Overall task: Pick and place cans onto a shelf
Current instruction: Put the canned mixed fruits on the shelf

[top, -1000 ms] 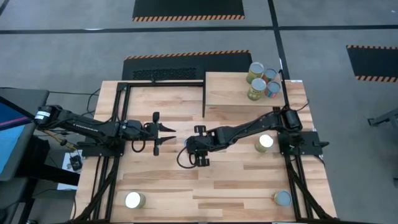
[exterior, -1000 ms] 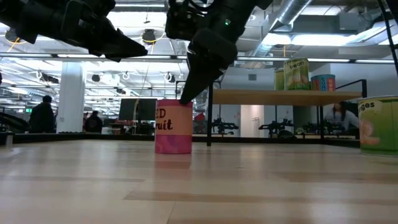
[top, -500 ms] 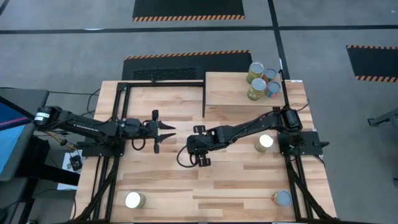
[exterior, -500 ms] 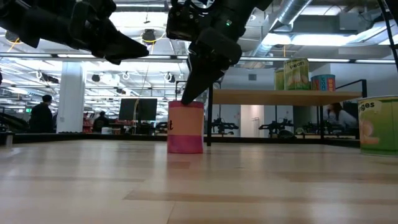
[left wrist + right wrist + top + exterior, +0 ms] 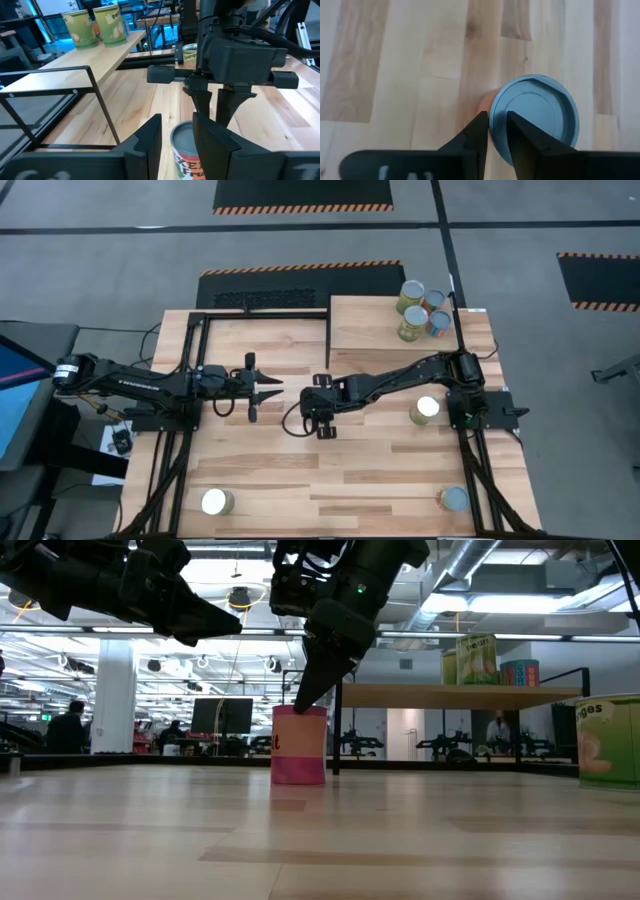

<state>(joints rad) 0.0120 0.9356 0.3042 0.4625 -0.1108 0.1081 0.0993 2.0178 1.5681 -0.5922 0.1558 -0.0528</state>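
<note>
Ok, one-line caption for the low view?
Right gripper poised at the red can's top rim; left gripper raised nearby; cans on shelf behind.

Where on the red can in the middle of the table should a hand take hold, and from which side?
Grip the red can across its round side wall, coming from above: it stands upright, lid up, with bare table around it. The right hand hangs at its rim.
</note>
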